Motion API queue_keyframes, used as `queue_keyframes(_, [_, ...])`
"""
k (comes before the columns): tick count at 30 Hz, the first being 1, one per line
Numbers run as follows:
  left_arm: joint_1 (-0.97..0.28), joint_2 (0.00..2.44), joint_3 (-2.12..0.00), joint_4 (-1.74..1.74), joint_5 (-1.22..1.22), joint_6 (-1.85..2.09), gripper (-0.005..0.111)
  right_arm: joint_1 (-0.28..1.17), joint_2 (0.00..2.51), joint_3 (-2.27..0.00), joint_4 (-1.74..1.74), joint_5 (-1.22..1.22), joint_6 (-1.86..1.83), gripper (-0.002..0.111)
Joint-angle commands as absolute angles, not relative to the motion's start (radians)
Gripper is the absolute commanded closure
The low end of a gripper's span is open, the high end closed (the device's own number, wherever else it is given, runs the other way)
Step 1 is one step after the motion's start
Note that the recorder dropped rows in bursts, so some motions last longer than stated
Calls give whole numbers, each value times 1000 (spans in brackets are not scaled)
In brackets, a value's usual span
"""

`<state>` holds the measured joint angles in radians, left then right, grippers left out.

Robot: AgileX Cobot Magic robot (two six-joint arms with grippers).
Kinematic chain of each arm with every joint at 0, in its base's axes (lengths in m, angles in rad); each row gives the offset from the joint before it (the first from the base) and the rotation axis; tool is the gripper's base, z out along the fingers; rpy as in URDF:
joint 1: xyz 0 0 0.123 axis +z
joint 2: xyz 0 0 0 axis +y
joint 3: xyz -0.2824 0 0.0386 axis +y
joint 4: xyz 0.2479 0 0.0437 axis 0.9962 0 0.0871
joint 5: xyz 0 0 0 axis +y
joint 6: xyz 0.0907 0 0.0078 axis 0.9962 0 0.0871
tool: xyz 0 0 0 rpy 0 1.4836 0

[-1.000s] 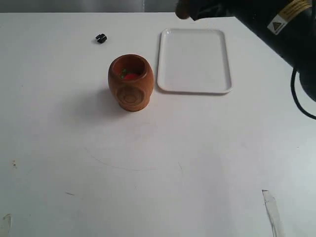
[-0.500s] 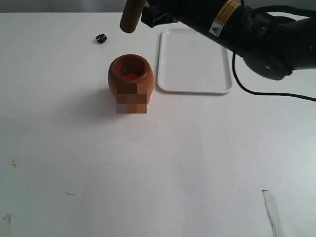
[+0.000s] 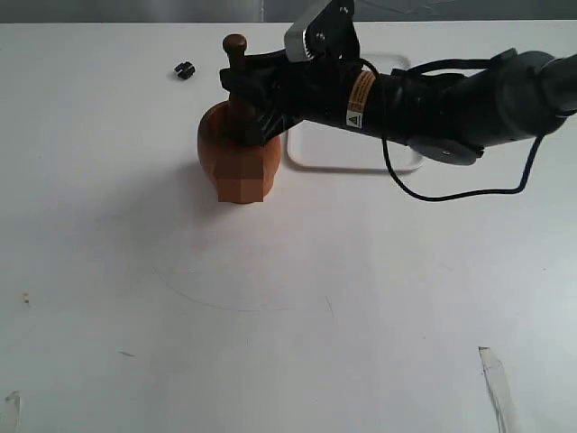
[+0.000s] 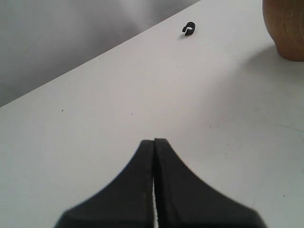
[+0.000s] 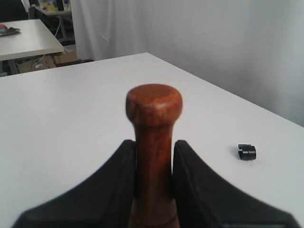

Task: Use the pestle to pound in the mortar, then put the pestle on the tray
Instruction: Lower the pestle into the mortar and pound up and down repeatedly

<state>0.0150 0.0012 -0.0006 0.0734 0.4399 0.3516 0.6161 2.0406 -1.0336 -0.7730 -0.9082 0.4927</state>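
The orange-brown mortar stands left of the white tray, and its lower side also shows in the left wrist view as a wooden mortar. My right gripper reaches across from the right and is shut on the dark brown pestle. The pestle stands upright with its knob up and its lower end down in the mortar's mouth. In the right wrist view the pestle sits clamped in my right gripper. My left gripper is shut on nothing, held well above the table, away from the mortar.
A small black clip lies on the table left of and behind the mortar; the same clip shows in the right wrist view and the clip in the left wrist view. The right arm covers much of the tray.
The right arm swept in from the upper right to the left, carrying the pestle, and has lowered its thick end into the mortar.
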Motion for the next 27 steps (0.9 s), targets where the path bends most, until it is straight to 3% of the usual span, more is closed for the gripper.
queue_keyframes(1, [7, 0, 0, 66, 437, 343, 107, 619, 2107, -1027, -802, -853, 467, 108])
queue_keyframes(18, [7, 0, 0, 66, 437, 343, 107, 619, 1843, -1027, -767, -911, 401, 108])
queue_keyframes(27, [7, 0, 0, 66, 437, 343, 107, 619, 1978, -1027, -767, -947, 445, 108])
